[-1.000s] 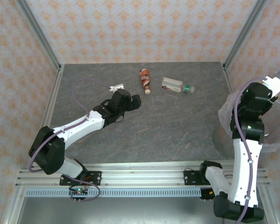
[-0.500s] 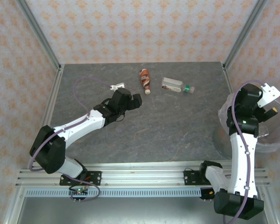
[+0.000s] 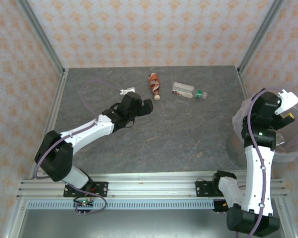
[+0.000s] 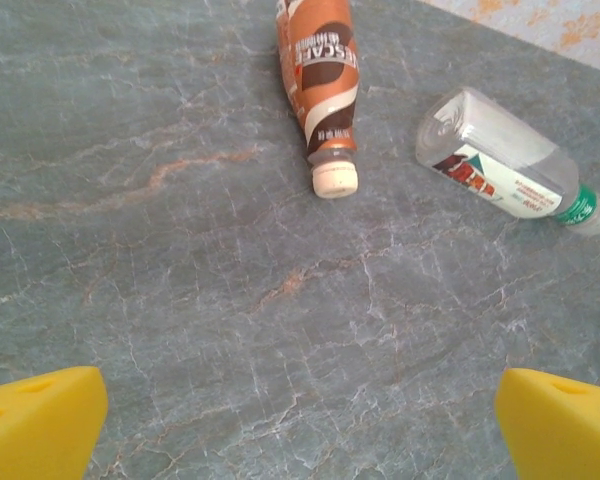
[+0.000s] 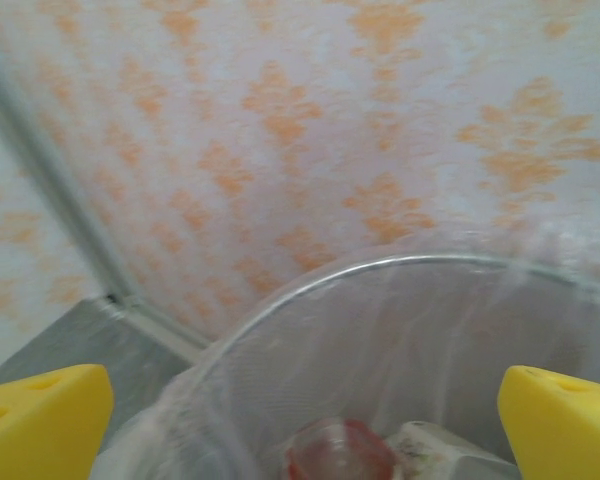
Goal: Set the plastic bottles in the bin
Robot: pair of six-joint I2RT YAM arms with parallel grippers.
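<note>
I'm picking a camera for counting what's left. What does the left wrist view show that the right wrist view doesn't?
Left wrist: a brown-labelled bottle and a clear green-capped bottle lying apart on the table. Right wrist: the bin with its bag liner, a red-topped item inside. Both: yellow jaws at the lower corners, spread wide with nothing between, some grey table and patterned wall.

Two white arms (image 3: 84,131) with black joints and purple cables (image 3: 89,85); yellow fingertips (image 4: 40,420) on the left tool (image 4: 300,430) and right tool (image 5: 300,420).
</note>
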